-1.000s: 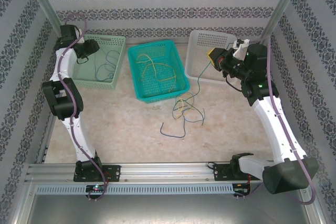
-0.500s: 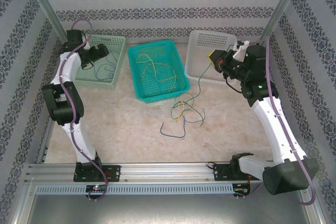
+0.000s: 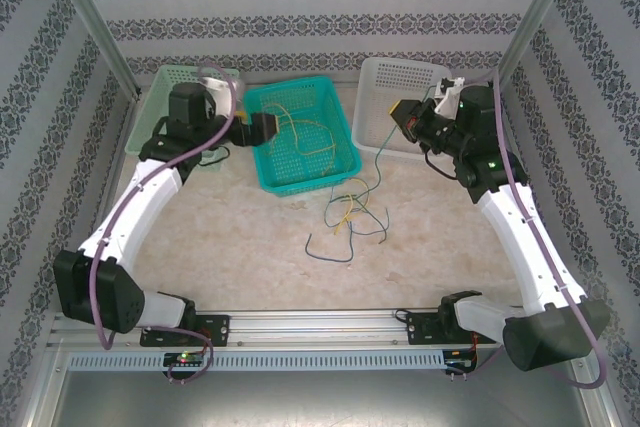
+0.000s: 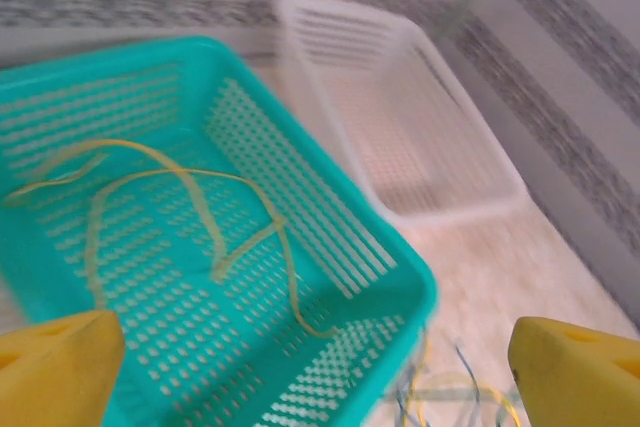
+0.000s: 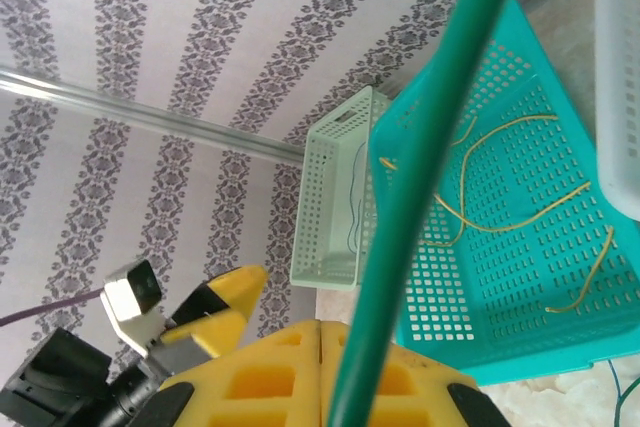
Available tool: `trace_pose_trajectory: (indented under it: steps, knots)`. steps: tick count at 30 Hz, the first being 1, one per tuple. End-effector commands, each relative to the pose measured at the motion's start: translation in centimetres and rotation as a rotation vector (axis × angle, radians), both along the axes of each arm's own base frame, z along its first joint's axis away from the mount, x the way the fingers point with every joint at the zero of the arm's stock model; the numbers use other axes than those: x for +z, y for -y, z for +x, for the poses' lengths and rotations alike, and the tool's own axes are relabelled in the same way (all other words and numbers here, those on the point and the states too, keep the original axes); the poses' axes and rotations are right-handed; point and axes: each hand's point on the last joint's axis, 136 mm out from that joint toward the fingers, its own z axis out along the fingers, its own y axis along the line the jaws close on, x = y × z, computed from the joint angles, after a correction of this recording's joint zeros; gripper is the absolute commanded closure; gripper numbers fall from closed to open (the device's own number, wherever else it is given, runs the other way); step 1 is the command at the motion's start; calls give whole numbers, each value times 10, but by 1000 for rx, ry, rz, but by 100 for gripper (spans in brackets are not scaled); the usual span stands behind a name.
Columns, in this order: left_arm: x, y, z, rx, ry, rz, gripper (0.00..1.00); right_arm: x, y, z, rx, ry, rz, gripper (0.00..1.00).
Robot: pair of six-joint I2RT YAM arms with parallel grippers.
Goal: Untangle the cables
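A loose tangle of cables (image 3: 350, 209) in yellow, blue and green lies on the table in front of the teal basket (image 3: 262, 179). Several yellow cables (image 3: 300, 132) lie inside that basket, blurred but plain in the left wrist view as yellow cables (image 4: 200, 207). My left gripper (image 3: 262, 130) hovers over the basket's left rim, open, with nothing between its yellow fingertips (image 4: 55, 367). My right gripper (image 3: 405, 117) hangs by the white basket (image 3: 372, 82), shut on a green cable (image 3: 378, 159) that runs down to the tangle. That green cable (image 5: 420, 197) rises from the closed right gripper (image 5: 322, 337).
A light green basket (image 3: 172, 75) stands at the back left with a thin dark cable (image 5: 352, 217) in it. The white basket (image 4: 400, 137) at the back right holds nothing I can see. Patterned walls close in the table on three sides.
My left arm swung right from the light green basket to the teal basket's left rim, and its jaws opened wide. The right gripper shifted only slightly, keeping the green cable.
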Motion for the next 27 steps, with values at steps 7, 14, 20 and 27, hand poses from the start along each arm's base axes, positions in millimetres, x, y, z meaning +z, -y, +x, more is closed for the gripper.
trace_pose_trajectory:
  steps: [7,14,20,27]
  knots:
    - [-58,86,-61,-505,123,168,9,48,-12,-5,120,100,65,100]
    - [-94,126,-76,-598,81,189,13,59,-7,-7,104,115,95,100]
    - [-115,134,-83,-604,41,215,15,65,-6,-9,98,126,98,100]
    - [-114,145,-86,-548,-37,104,32,64,2,-8,49,126,83,100]
